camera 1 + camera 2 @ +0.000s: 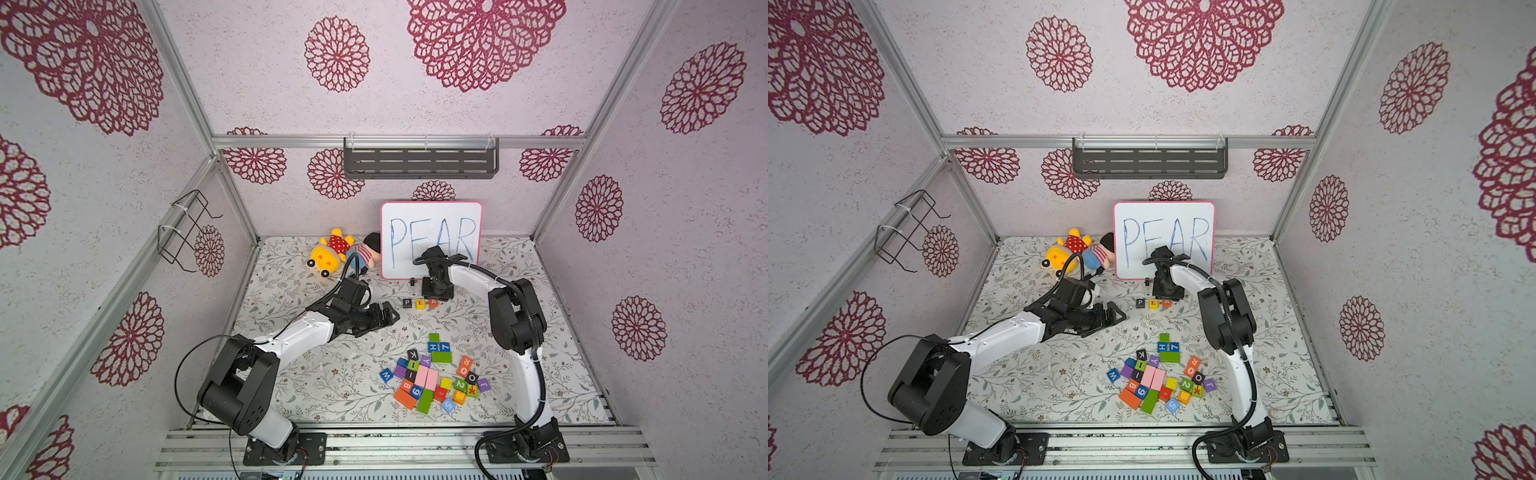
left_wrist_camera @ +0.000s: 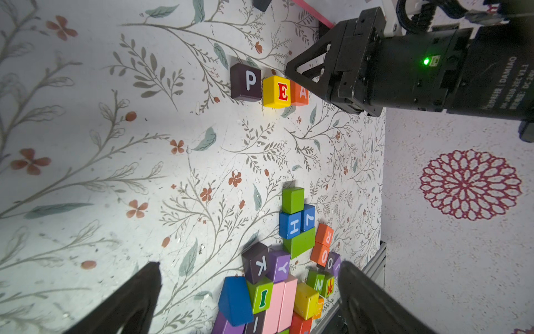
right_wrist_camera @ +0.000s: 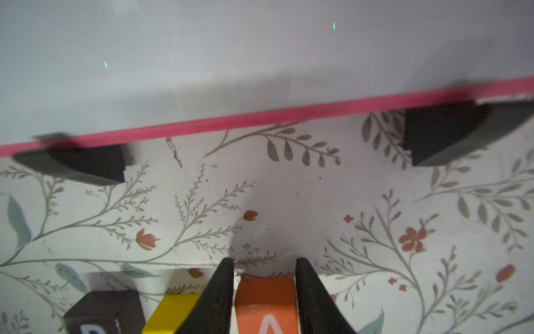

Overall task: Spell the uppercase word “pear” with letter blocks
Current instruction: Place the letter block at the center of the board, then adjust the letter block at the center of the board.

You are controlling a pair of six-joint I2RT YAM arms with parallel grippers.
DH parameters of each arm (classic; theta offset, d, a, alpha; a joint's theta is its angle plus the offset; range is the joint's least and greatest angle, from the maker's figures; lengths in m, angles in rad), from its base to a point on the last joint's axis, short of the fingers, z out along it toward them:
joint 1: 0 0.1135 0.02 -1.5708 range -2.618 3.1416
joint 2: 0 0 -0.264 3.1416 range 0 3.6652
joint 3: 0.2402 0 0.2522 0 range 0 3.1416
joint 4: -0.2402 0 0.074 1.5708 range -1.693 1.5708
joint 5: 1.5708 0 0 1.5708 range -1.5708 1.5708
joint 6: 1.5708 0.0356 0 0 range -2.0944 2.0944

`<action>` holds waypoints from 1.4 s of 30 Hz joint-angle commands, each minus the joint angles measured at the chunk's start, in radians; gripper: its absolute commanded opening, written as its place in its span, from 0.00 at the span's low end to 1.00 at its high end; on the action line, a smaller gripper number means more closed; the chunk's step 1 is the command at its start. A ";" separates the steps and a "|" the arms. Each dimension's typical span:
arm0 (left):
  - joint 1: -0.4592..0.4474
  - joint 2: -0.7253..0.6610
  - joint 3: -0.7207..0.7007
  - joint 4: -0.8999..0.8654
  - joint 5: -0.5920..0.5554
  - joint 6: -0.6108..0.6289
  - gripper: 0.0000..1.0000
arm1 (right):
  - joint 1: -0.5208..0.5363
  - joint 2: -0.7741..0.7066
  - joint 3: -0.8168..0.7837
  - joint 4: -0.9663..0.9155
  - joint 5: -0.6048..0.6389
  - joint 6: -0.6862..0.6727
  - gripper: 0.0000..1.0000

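The black P block (image 1: pixel 407 303), the yellow E block (image 1: pixel 421 304) and the orange A block (image 1: pixel 433 303) sit in a row on the mat in front of the whiteboard. My right gripper (image 3: pixel 264 260) points down over the A block (image 3: pixel 265 303). Its fingers stand close on either side, open, with a thin gap at one side. The orange-red R block (image 1: pixel 465 362) lies in the loose pile nearer the front. My left gripper (image 1: pixel 392 316) hovers open to the left of the row, holding nothing; the left wrist view shows P (image 2: pixel 247 82), E (image 2: pixel 278 92) and A (image 2: pixel 300 94).
A pink-framed whiteboard (image 1: pixel 432 216) with PEAR written on it stands just behind the row. Plush toys (image 1: pixel 336 249) lie at the back left. A pile of coloured blocks (image 1: pixel 428 376) lies at the front, between the arms. A dark shelf (image 1: pixel 419 164) hangs on the back wall.
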 commanded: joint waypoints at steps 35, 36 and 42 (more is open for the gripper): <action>-0.185 -0.096 -0.044 -0.107 -0.030 0.025 0.98 | 0.079 -0.857 -0.906 -0.032 0.051 0.121 0.62; -0.187 -0.097 -0.045 -0.108 -0.031 0.023 0.98 | 0.085 -0.855 -0.909 -0.026 0.051 0.121 0.63; -0.192 -0.100 -0.050 -0.105 -0.041 0.023 0.98 | 0.116 -0.828 -0.929 0.016 0.059 0.127 0.66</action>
